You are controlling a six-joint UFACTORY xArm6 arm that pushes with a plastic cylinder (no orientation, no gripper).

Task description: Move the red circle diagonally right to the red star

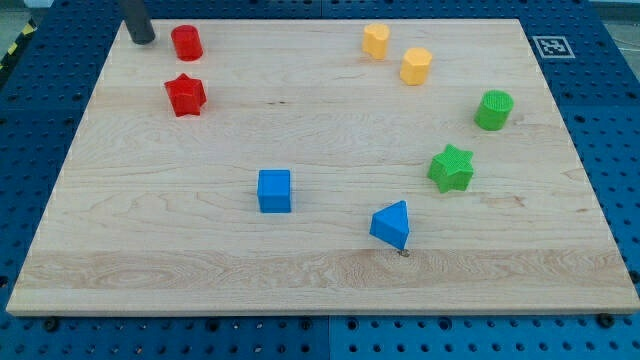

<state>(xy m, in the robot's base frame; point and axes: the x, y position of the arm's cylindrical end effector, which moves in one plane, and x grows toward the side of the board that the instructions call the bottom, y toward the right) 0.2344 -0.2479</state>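
- In the frame's upper left, my tip (141, 40), a bare rod end effector with no jaws, sits just left of the red circle (187, 42).
- The red star (185, 95) lies just below the circle.
- Judged step: approach; next, push the circle rightward.

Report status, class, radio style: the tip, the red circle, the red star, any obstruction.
My tip at the view's top left, just left of red circle. Red star directly below the circle, small gap. Nothing between them.
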